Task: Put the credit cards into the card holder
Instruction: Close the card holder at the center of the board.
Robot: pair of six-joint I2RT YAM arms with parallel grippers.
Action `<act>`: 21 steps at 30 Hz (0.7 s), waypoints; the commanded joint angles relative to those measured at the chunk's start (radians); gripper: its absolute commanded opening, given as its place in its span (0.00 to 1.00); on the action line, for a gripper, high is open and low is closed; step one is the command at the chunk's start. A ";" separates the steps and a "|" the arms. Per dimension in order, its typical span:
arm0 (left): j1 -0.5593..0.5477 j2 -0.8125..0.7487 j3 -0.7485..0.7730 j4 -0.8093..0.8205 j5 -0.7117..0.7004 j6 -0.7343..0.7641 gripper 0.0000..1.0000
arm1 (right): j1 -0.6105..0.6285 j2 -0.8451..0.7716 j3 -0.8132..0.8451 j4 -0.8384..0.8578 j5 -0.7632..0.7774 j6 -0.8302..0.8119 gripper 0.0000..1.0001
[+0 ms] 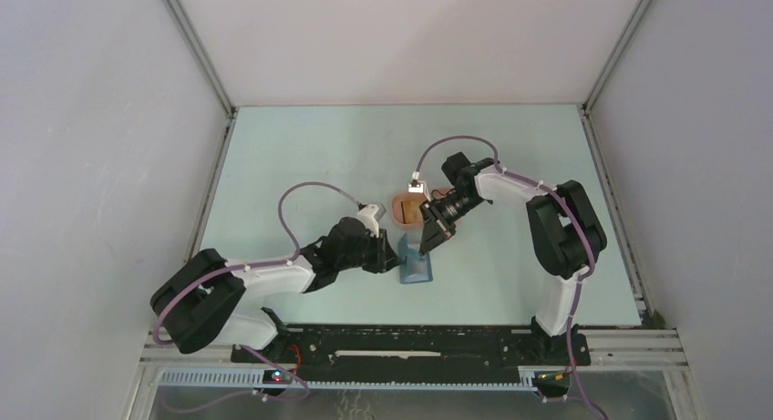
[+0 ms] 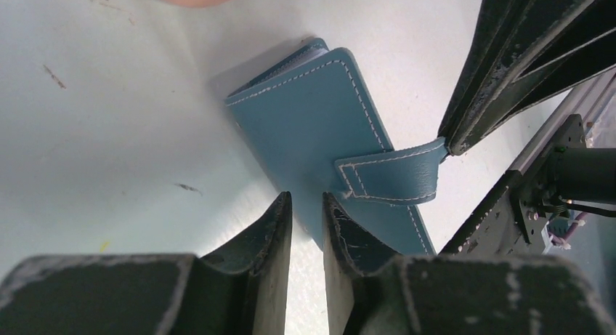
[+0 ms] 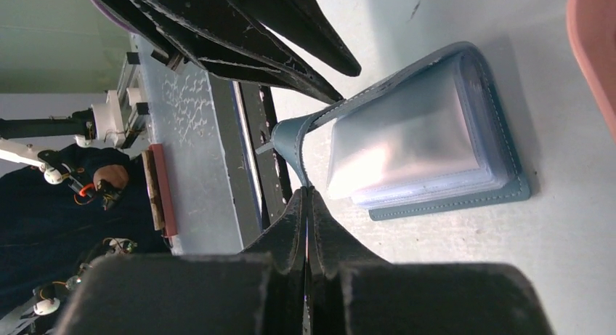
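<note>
A: Eyeballing the card holder: it's on the worktop between both arms, long axis pointing away from the bases, cover lifted.
B: Yep. The right arm has its jaws clamped on the strap. The left arm has its jaws slightly apart, just beside the cover.
</note>
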 commanded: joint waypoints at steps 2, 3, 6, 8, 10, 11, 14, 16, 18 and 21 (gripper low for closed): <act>-0.023 0.013 0.088 0.013 -0.007 0.013 0.28 | -0.021 -0.014 0.017 -0.029 0.063 -0.033 0.00; -0.029 0.013 0.094 0.008 -0.014 0.018 0.29 | -0.022 -0.022 0.009 -0.021 0.097 -0.027 0.00; -0.046 0.015 0.104 -0.004 -0.034 0.030 0.34 | -0.028 -0.041 -0.022 0.020 0.226 0.001 0.00; -0.049 0.021 0.104 -0.002 -0.037 0.022 0.40 | -0.029 -0.045 -0.033 0.028 0.308 0.004 0.00; -0.049 0.032 0.101 0.005 -0.033 0.005 0.46 | -0.027 -0.045 -0.046 0.034 0.392 0.005 0.00; -0.048 0.039 0.098 0.007 -0.033 -0.006 0.48 | -0.026 -0.043 -0.052 0.037 0.429 0.007 0.00; -0.049 0.056 0.082 0.025 -0.037 -0.051 0.56 | -0.022 -0.036 -0.067 0.042 0.538 0.005 0.00; -0.047 0.068 0.066 0.041 -0.047 -0.087 0.61 | -0.020 -0.028 -0.071 0.043 0.575 0.006 0.00; -0.044 0.085 0.053 0.063 -0.051 -0.124 0.67 | -0.018 -0.019 -0.071 0.045 0.597 0.008 0.00; -0.033 0.120 0.038 0.114 -0.038 -0.188 0.74 | -0.010 -0.008 -0.071 0.047 0.613 0.009 0.00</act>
